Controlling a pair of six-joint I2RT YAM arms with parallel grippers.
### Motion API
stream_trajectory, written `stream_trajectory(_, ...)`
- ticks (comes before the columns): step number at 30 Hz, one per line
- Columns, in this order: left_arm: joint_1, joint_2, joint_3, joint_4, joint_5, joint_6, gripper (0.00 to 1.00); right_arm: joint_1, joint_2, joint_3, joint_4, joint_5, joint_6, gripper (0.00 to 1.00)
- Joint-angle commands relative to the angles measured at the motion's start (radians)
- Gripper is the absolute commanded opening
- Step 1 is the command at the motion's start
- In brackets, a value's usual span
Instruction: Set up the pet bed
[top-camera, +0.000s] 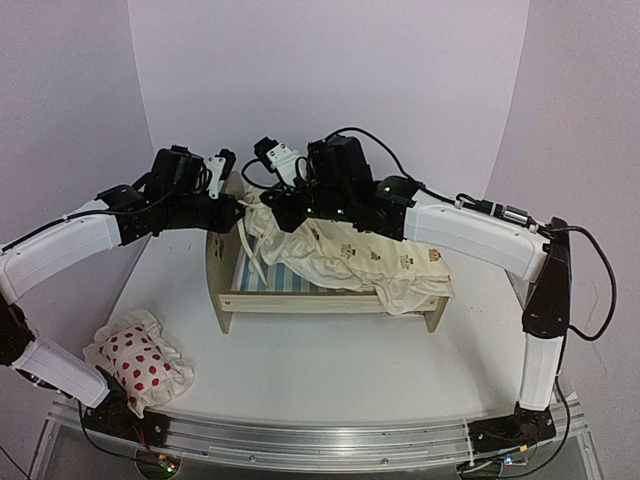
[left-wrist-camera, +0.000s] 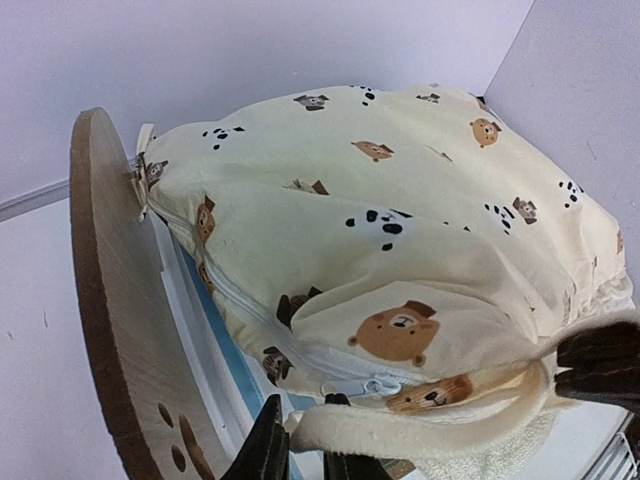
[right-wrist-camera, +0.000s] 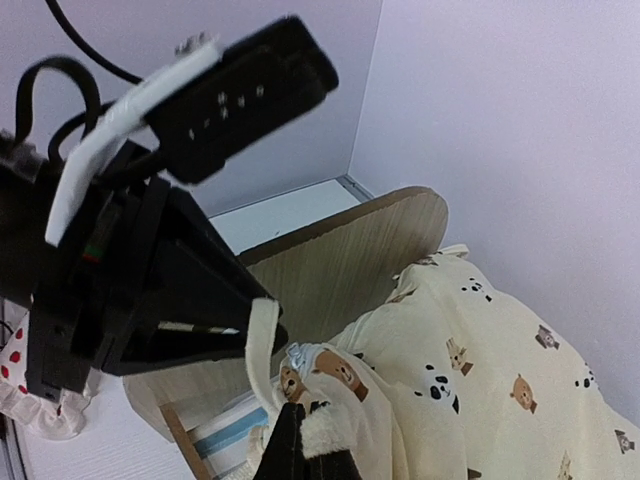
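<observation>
left claw (left-wrist-camera: 306, 410) sits high up at the headboard end of the bed (top-camera: 300, 303), its two fingers close together with only a narrow gap. the end of a cream tie (left-wrist-camera: 420, 425) from the cushion (top-camera: 350, 255) lies right in that gap, but i cannot tell from my views whether the fingers actually pinch it. right claw (right-wrist-camera: 303, 440) is closed tight on the left corner of the cushion, holding that corner up above the bed, just beside the left claw.

the bed stands in the middle of the table (top-camera: 330, 370), its long side facing me. its rounded headboard (left-wrist-camera: 110, 300) is at the left, upright, with paw-print holes near its lower edge. the flat footboard is at the right.

the cushion, cream with little bear and dog faces, lies crumpled across the bed. its right part hangs over the near rail and the footboard end. at the left, a strip of the blue-and-white striped base (top-camera: 265, 275) shows beneath it. a zip runs along the cushion's edge close to the left claw.

a small white pillow (top-camera: 140, 360) with red spots lies on the near left of the table, well apart from the bed, beside the left arm.
</observation>
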Motion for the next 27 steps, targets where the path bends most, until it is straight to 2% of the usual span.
stream_trajectory(1, 0.002, -0.045, 0.108, -0.165, -0.038, -0.029, 0.13, -0.006, -0.092, -0.014, -0.023, -0.071, 0.074, 0.01)
stream_trajectory(10, 0.002, -0.095, 0.136, -0.247, -0.034, -0.031, 0.12, -0.006, -0.117, 0.002, -0.126, -0.313, 0.264, 0.05)
stream_trajectory(19, 0.002, -0.077, 0.251, -0.336, -0.069, -0.005, 0.12, -0.006, -0.116, 0.097, -0.217, -0.464, 0.365, 0.06)
stream_trajectory(27, 0.002, -0.077, 0.242, -0.308, -0.069, 0.018, 0.11, -0.006, -0.097, 0.157, -0.22, -0.589, 0.431, 0.1)
